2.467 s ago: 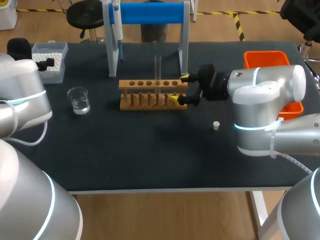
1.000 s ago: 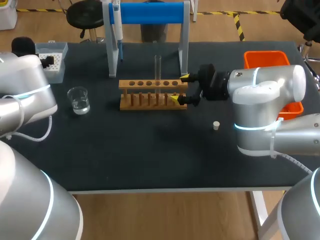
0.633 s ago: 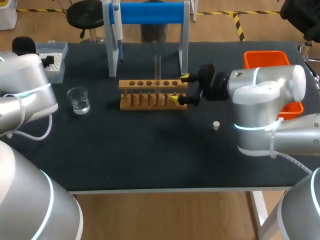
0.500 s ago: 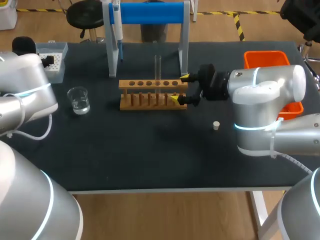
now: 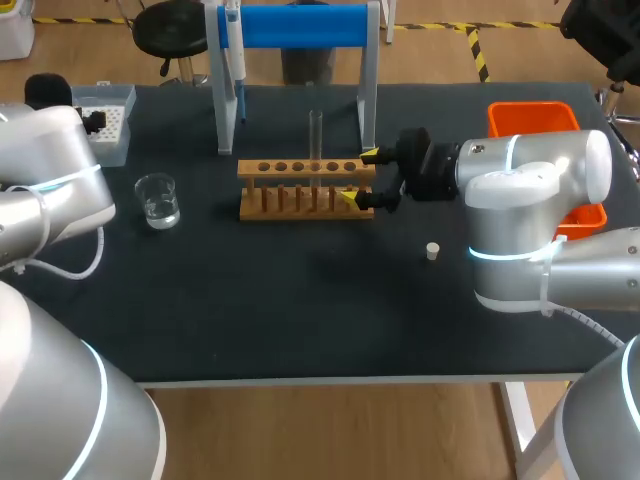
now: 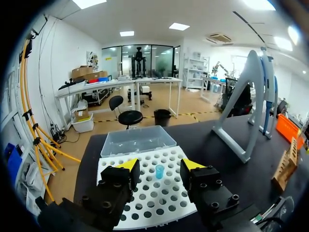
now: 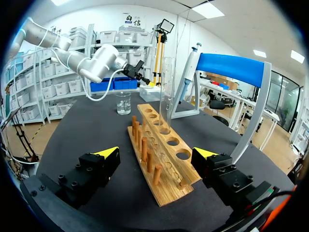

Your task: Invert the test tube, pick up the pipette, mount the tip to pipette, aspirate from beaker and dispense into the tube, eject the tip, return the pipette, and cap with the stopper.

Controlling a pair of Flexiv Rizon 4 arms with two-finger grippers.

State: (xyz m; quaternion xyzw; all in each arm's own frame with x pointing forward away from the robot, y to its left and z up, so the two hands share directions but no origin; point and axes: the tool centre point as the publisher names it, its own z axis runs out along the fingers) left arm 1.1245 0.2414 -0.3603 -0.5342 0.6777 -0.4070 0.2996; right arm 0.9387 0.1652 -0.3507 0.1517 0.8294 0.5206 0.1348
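Pipette not yet collected; neither arm held anything.
The pipette (image 5: pixel 233 45) hung upright on the stand's (image 5: pixel 300 25) left post, handle uppermost, white with blue. It lay well to the right of the left fingers (image 6: pixel 128 164), which stood apart over the tip box (image 6: pixel 145 193). That arm was judged the nearer. The right fingers (image 7: pixel 107 153) stood apart either side of the rack (image 7: pixel 161 159) end. The clear tube (image 7: pixel 167 92) stood upright in the rack.

Silver-white arms (image 5: pixel 540 190) w/ cyan rings, blk fingers (image 7: pixel 96 169), yellow tips.

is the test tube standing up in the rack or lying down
Upright. The test tube stands vertical in a hole of the wooden rack, rising above it in both views.
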